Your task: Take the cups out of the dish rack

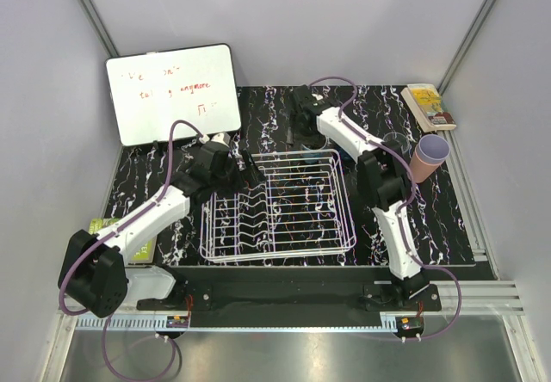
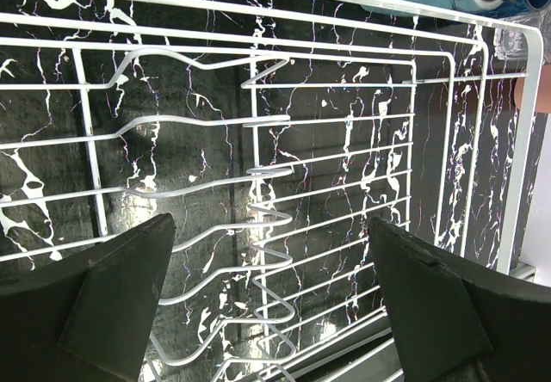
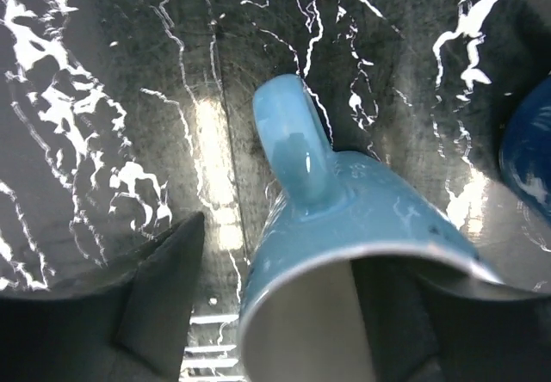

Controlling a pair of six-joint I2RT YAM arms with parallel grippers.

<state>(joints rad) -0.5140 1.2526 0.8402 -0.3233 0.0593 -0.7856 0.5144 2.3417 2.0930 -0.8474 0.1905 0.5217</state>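
Left gripper (image 2: 271,227): jaws spread wide, empty, over the dish rack (image 1: 277,256)
Right gripper (image 3: 297,261): jaws parted, loose around the teal-blue cup (image 3: 344,210)

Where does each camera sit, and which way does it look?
Top: above, behind the arms, facing down at the table; both show.
Left wrist: looks down into the dish rack; open left gripper shows.
Right wrist: looks down at a light blue cup, right gripper around it.
Shared: top and left wrist see the dish rack.
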